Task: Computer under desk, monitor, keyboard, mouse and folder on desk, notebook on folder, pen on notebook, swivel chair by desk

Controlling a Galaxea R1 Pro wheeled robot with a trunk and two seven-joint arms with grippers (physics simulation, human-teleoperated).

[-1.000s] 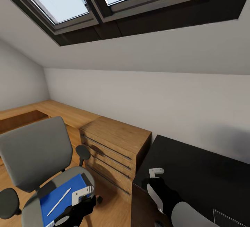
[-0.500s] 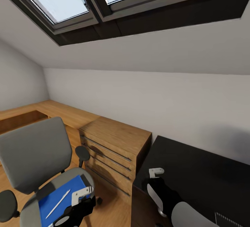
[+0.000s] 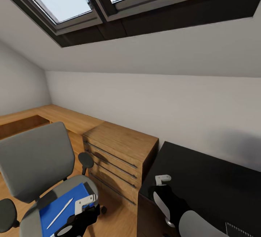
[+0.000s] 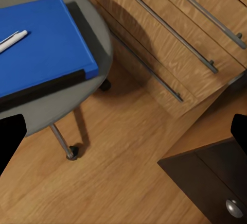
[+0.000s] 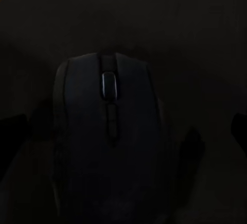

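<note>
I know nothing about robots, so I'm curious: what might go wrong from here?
The pen lies loose on the blue folder on the swivel chair; lifting the folder could roll it off. The chair stands on casters and might roll if pushed. The mouse blends into the black desk, so it could be misjudged.

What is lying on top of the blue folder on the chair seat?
A white pen lies across the folder on the swivel chair. The left gripper covers the folder's near corner, but the left wrist view shows nothing there.

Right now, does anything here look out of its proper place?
Yes. The blue folder lies on the swivel chair seat, with the white pen on top, instead of on the black desk.
</note>
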